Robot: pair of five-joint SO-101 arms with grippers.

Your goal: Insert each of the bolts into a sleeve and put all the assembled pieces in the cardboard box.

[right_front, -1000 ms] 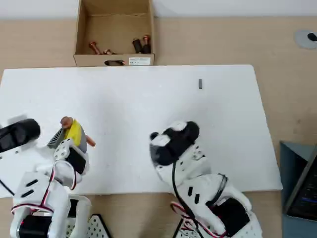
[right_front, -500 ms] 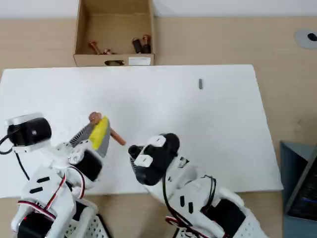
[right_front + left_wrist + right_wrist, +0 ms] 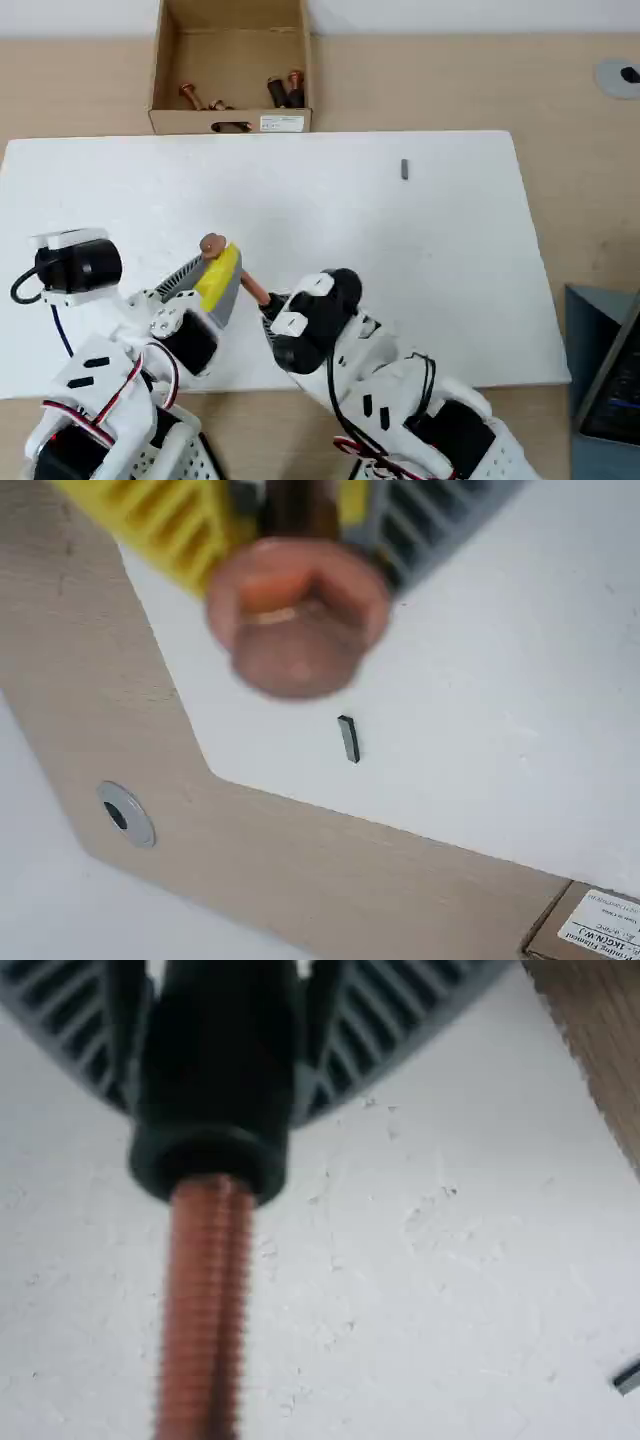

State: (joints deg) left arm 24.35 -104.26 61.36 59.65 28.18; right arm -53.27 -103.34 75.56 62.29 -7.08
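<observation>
My left gripper (image 3: pixel 214 266), with one yellow and one grey finger, is shut on a copper bolt (image 3: pixel 240 272) just below its round head (image 3: pixel 300 610), low over the white mat's near side. The bolt's threaded shaft (image 3: pixel 200 1300) slants across to my right gripper (image 3: pixel 220 1020). That gripper's grey fingers are shut on a black sleeve (image 3: pixel 210 1110), and the shaft's tip sits in the sleeve's mouth. The cardboard box (image 3: pixel 163 60) stands past the mat's far edge, with several assembled pieces (image 3: pixel 283 90) inside.
A white mat (image 3: pixel 420 260) covers the wooden table (image 3: pixel 570 150). A small dark piece (image 3: pixel 404 169) lies on the mat's far right part. A round grommet (image 3: pixel 620 75) is set in the table at the far right. A dark device (image 3: pixel 605 380) stands at the right edge.
The left arm has swung the bolt to the right toward the right gripper. The right arm shifted left, and the bolt's tip now meets the sleeve.
</observation>
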